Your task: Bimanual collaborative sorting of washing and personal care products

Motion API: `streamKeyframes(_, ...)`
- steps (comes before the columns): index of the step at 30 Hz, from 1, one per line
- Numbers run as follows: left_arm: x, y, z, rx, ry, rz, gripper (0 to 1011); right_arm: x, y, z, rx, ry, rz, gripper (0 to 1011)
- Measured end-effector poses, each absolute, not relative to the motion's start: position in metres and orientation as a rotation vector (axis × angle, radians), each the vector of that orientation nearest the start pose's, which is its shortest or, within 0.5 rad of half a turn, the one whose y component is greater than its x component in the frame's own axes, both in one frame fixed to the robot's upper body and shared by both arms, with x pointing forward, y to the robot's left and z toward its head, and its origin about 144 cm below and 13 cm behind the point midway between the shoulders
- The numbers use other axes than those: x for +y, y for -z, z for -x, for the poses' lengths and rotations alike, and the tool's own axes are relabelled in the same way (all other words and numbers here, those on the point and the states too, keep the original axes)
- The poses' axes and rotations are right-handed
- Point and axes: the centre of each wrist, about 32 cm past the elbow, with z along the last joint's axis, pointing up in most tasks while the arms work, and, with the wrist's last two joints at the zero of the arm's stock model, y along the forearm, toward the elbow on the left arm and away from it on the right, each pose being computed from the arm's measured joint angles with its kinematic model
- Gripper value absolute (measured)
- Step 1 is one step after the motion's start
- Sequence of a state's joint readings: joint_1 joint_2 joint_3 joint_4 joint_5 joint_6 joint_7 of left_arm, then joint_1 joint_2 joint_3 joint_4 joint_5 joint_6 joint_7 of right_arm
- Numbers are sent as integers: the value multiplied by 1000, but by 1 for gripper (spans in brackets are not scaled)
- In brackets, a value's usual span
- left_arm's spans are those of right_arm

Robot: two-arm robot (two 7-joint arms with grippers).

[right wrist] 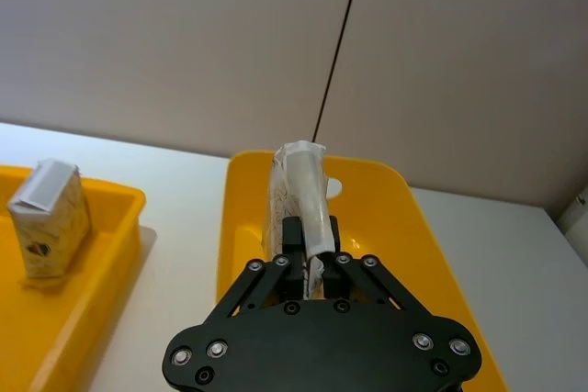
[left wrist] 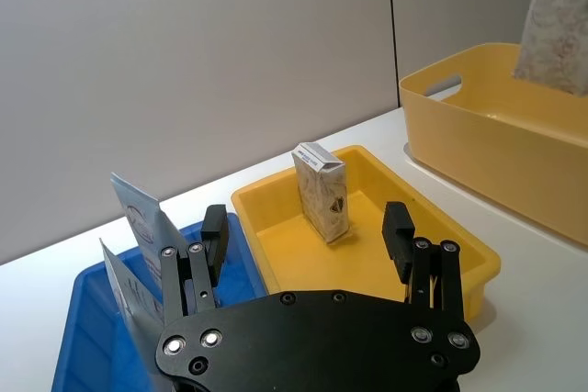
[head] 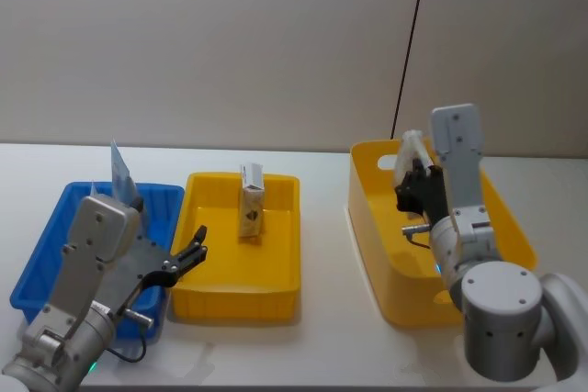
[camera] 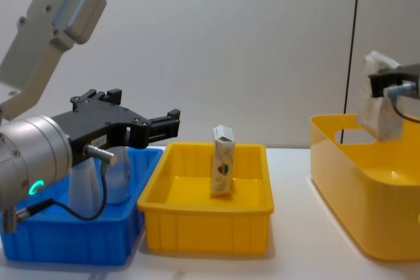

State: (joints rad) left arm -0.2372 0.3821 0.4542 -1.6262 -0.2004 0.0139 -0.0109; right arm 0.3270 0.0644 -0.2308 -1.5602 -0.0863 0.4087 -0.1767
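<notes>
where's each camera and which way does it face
Head: high, looking down; both arms, left gripper near the blue tray, right gripper over the tub.
Chest: low, looking across; left arm large, right gripper at the edge.
Left wrist: behind open fingers, facing the carton in the yellow tray.
Right wrist: behind its gripper, shut on a second carton.
Shared: both wrists see the tray carton.

left of the shallow yellow plastic tray (head: 276, 291), the left arm (head: 92, 254) covered the lower parts of the pale blue squeeze tubes (head: 119, 172). right of it, the large yellow plastic tub (camera: 341, 162) ran off the chest view's edge, and the right gripper (right wrist: 310, 240) hid the middle of the whitish patterned carton (right wrist: 299, 172) it clamped. inside the tray, the small whitish carton (head: 251, 201) bore dark marks too small to read.
</notes>
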Motion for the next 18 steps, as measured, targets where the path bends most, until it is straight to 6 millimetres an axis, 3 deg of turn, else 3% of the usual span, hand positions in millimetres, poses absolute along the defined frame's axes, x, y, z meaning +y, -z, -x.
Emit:
streamKeyframes(6,198,-1204,-492,-268,-1124,-61,1001,-183,-1245,-535,-91,1591,273,264)
streamKeyframes(9,198,-1204,-492,-268,-1124,-61,1001,-185,-1244,-536,-82,1593,282,327)
streamKeyframes(11,198,-1204,-492,-268,-1124,-61,1001,-187,-1242,-536,-75,1593,290,427)
streamKeyframes(12,198,-1204,-492,-268,-1124,-61,1001,-187,-1242,-536,-75,1593,290,427)
streamKeyframes(18,198,-1204,-492,-268,-1124,-61,1001,-188,-1240,-536,-72,1591,300,679)
